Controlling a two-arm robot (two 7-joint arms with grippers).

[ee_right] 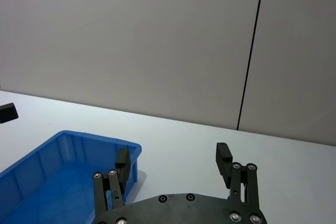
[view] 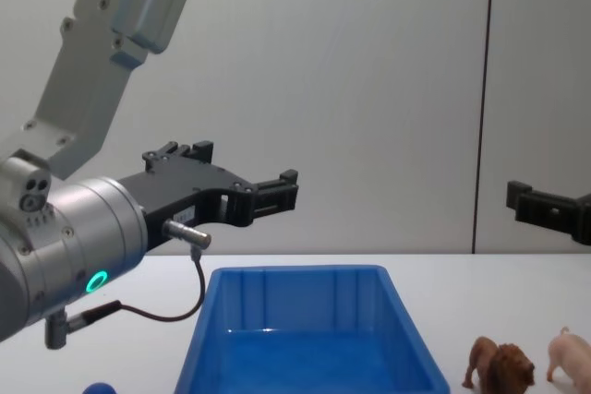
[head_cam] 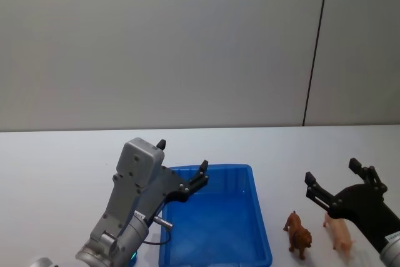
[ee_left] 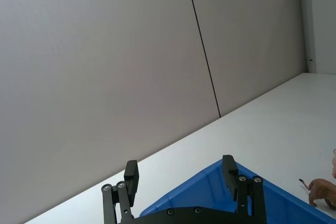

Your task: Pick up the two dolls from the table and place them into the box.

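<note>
Left gripper: raised in the air over the left part of the box, fingers spread wide, nothing between them.
Right gripper: raised above the right side of the table, fingers spread wide, holding nothing; in the head view its body overlaps the pig.
Rectangular bright blue plastic box: on the flat white table, centre-near, with nothing inside that can be seen.
Small brown maned lion-like plastic doll: standing on the table just right of the box, apart from its wall.
Small pale pink plastic pig doll: standing just right of the lion, not touching it.
Small blue round object: near-left of the box, mostly cut off in the chest view.
</note>
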